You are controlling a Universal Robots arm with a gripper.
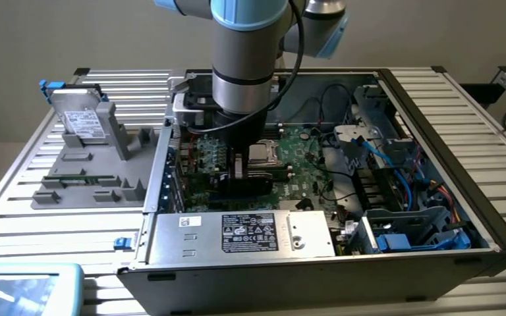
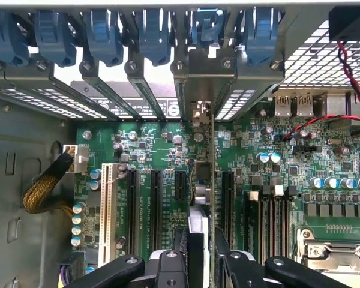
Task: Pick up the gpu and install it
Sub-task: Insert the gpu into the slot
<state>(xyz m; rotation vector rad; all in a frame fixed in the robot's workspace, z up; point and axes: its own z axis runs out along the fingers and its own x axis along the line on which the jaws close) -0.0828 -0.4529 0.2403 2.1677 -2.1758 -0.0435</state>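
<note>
one open computer case [image 1: 464, 164] takes up most of the slatted table [image 1: 24, 197], and my arm [image 1: 244, 59] reaches straight down into it from above. inside lies the green motherboard [image 2: 168, 141], with a row of blue slot clips [image 2: 102, 36] along the case's rear wall and the metal power supply box [image 1: 240, 234] at the near edge in the exterior view. on the exterior view's left, outside the case, a grey holder [image 1: 95, 178] carries a silver hard drive [image 1: 84, 122]. my pincer [image 2: 201, 255] is closed on the gpu [image 2: 203, 180], gripping it by its upper edge between the two black fingers [image 2: 171, 264]. the card stands on edge, seen thin from above, over the motherboard among the black expansion slots [image 2: 156, 201], its metal end bracket [image 2: 199, 114] up against the rear slot openings. whether it is fully seated i cannot tell.
</note>
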